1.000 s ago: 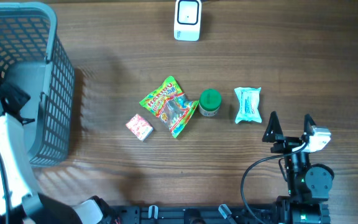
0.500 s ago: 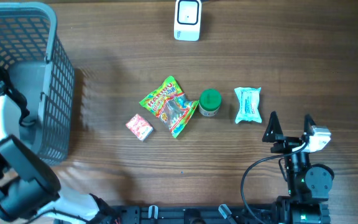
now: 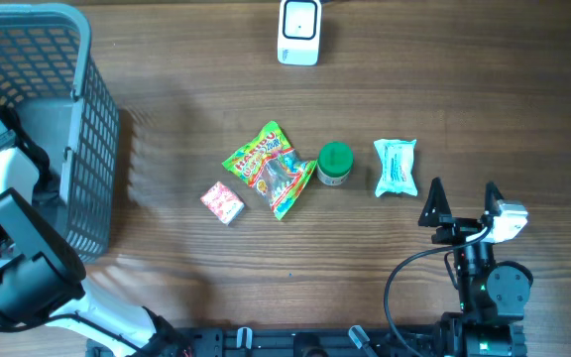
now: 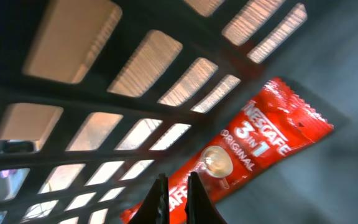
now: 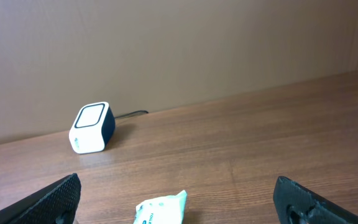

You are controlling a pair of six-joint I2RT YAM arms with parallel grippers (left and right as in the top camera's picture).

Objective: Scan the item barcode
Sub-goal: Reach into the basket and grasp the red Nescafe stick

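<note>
While right gripper [image 3: 462,194] sits open, left gripper [image 4: 174,190] is shut over red coffee sachet [image 4: 253,146] inside basket [image 3: 92,149].

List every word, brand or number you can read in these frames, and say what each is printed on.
"NESCAFE": on the red sachet in the basket, left wrist view.
"3in1": same sachet, below the brand.
"ORIGINAL": same sachet, beside "3in1".
Green snack bag: colourful lettering, too small to read.
Pale blue packet and pink box: print too small to read.
White scanner: no text visible.
</note>
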